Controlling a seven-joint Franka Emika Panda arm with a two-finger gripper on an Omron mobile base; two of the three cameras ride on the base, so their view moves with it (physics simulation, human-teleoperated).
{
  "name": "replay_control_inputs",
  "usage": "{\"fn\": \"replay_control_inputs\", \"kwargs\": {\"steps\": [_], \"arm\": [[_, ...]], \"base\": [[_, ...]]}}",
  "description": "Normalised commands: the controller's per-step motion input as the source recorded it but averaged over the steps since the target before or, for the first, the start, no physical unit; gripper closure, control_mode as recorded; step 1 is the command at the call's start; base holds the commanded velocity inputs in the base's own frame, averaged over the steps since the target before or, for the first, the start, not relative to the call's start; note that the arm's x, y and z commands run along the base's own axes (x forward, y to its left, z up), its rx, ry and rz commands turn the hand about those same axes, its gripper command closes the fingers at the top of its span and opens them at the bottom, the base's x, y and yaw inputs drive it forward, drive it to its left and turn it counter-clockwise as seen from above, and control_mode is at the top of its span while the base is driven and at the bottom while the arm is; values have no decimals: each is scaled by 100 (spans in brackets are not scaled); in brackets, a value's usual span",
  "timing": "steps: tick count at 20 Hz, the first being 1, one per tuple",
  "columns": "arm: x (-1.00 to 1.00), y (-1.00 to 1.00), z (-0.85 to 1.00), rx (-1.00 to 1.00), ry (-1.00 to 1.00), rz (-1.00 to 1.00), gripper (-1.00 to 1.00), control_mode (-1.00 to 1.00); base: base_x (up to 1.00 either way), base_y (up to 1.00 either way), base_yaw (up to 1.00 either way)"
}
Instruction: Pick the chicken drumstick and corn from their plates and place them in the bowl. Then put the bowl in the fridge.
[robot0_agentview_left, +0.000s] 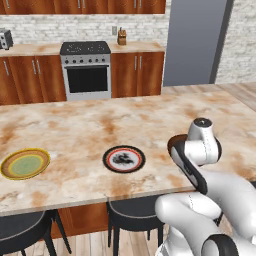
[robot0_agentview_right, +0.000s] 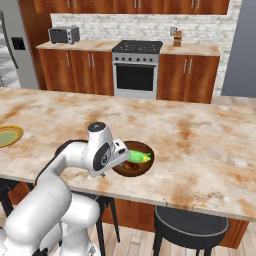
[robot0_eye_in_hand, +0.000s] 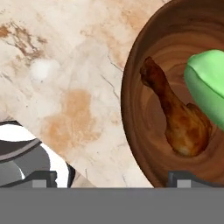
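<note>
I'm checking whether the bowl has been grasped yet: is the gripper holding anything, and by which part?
Nothing is held. The open gripper hangs over the rim of the round dark brown wooden bowl, its fingers spread wide.

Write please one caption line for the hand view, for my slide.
Open fingers above the bowl's near rim, with chicken drumstick and corn already inside.

Bright, even rendered light; soft, slightly pixelated.
</note>
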Motion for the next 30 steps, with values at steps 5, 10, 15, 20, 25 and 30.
{"fn": "replay_control_inputs", "kwargs": {"steps": [5,10,15,20,25,30], "arm": [[35,-12,-10,0,7,21,-100,-100],[25,-4,-15,-1,8,3,-100,-100],[7,-4,-33,-6,13,0,-100,-100],[4,-21,-32,-2,4,0,-100,-100],[-24,-15,-46,0,-6,-6,100,-100],[-28,-1,-51,0,-17,-11,100,-100]], "base": [[0,0,0],[0,0,0],[0,0,0],[0,0,0],[0,0,0],[0,0,0]]}}
